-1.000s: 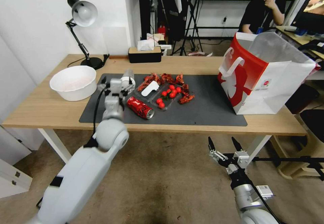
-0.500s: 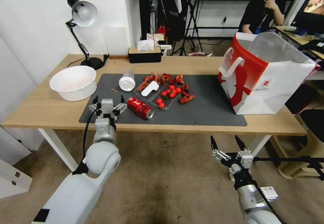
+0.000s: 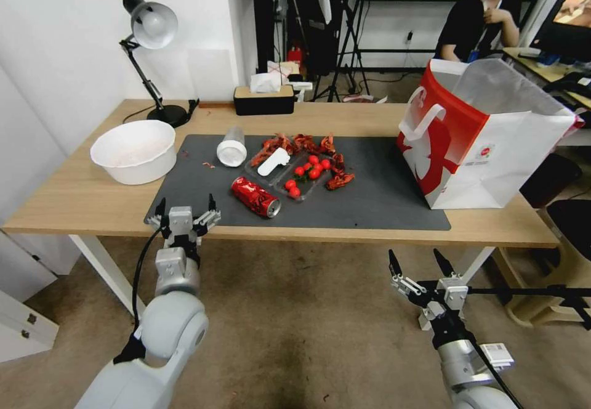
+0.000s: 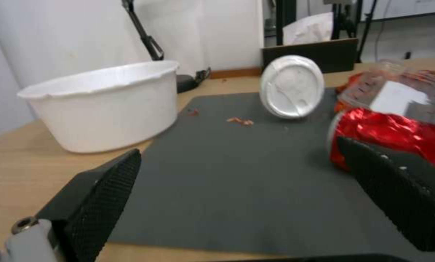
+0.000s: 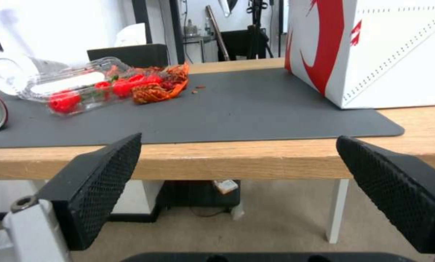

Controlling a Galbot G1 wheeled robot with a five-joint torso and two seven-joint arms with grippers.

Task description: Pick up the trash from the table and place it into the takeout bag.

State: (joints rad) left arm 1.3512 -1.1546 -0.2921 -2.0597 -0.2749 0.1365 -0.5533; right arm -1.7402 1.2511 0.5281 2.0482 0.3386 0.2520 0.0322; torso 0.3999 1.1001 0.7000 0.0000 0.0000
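The left hand [image 3: 183, 215] is held open at the surface's [image 3: 80, 196] near edge. The red soda can [image 3: 255, 196] lies beside it; it should be gripped across its body. The right hand [image 3: 425, 267] is parked open below.

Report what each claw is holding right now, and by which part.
Nothing is held. The left claw hangs open at the table's front edge; the right claw waits open below it.

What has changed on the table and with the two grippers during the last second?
The left gripper drew back from the clear cup, open and empty, to the table's near edge. The cup lies on its side on the mat. The red can, the takeout bag and the right gripper below the table stayed roughly as they were.
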